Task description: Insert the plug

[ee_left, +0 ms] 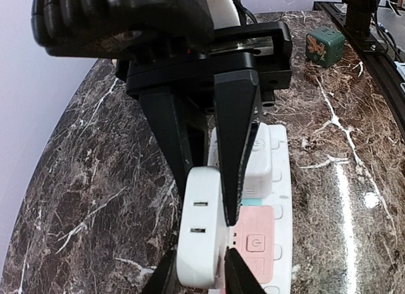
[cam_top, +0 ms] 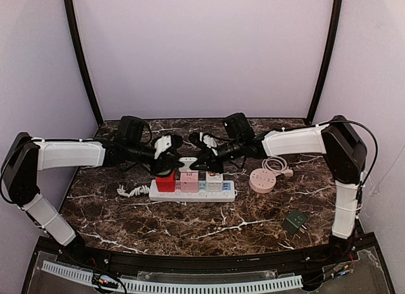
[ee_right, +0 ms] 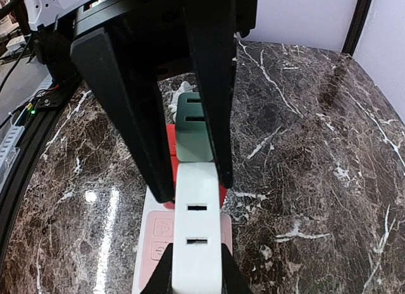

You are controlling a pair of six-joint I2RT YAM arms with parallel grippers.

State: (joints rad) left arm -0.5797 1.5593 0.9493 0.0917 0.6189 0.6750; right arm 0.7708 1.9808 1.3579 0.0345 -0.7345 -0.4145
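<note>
**Handover of the white plug between the grippers: judged to be under way, with seating still to come.**

- White plug (ee_left: 201,234): held in the air between the two grippers, above the pink adapter (cam_top: 166,182). It is not seated in the strip.
- Left gripper (ee_left: 210,196): fingers standing narrowly apart and flanking the plug's top. Cannot tell whether they are clamping it.
- Right gripper (ee_right: 191,189): stopped partly closed, gripping the white plug.
- Strip is also carrying a pink adapter (cam_top: 188,179) and a white adapter (cam_top: 215,178).
- Lying right of the strip: round pink socket hub (cam_top: 262,180), nothing showing plugged into it, and a loose green adapter (cam_top: 294,221).
</note>
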